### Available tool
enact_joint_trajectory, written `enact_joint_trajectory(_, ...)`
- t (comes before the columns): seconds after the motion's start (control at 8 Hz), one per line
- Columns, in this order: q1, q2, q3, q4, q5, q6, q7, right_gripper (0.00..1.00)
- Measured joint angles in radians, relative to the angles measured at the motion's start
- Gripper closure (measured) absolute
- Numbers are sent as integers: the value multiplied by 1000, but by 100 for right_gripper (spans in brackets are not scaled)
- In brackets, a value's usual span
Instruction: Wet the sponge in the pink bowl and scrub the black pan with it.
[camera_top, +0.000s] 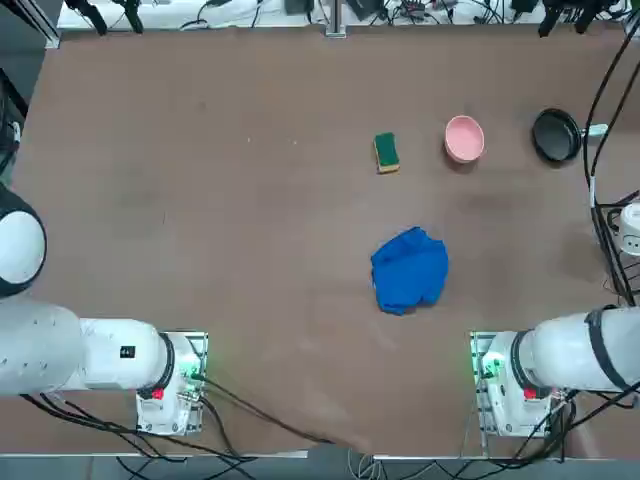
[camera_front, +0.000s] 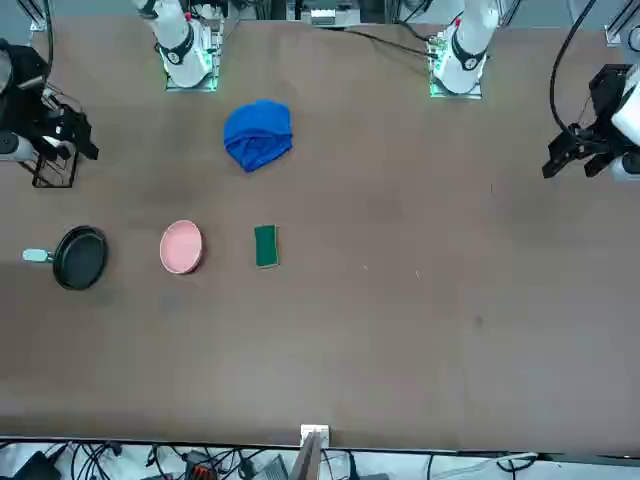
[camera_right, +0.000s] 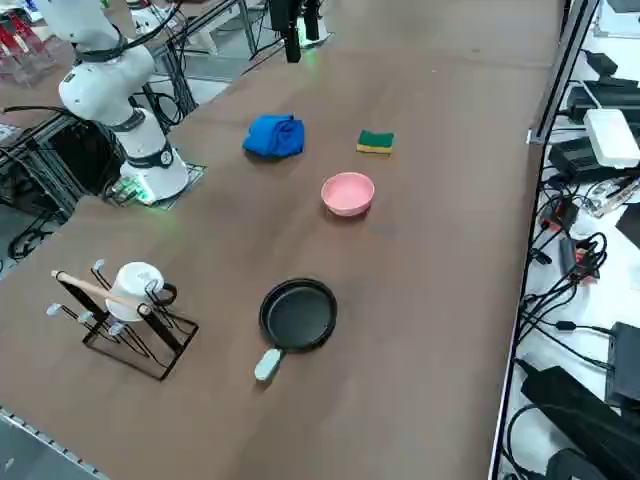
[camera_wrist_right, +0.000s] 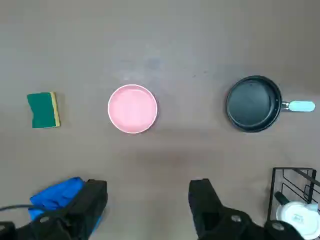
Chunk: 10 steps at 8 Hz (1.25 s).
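The right gripper (camera_wrist_right: 148, 192) stands wide open, its two black fingers well apart with nothing held between them. Ahead of the fingertips, the round pale-pink bowl (camera_wrist_right: 132, 109) rests on the brown table (camera_right: 430, 260). Beyond one finger lies the small rectangular green sponge with a yellow underside (camera_wrist_right: 44, 110); beyond the other sits the round black frying pan with a short light-coloured handle (camera_wrist_right: 253, 104). The crumpled blue cloth (camera_wrist_right: 57, 195) (partly hidden by a finger) lies on the sponge's side.
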Motion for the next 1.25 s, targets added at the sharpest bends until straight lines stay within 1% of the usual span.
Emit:
enact_joint_trajectory(0.5,2,0,4,0,2,0,0,0)
enact_joint_trajectory(0.75,32,6,15,1,4,4,1,0)
enact_joint_trajectory(1.0,79,43,20,0,21,20,9,0)
enact_joint_trajectory(1.25,128,106,23,1,29,48,15,0)
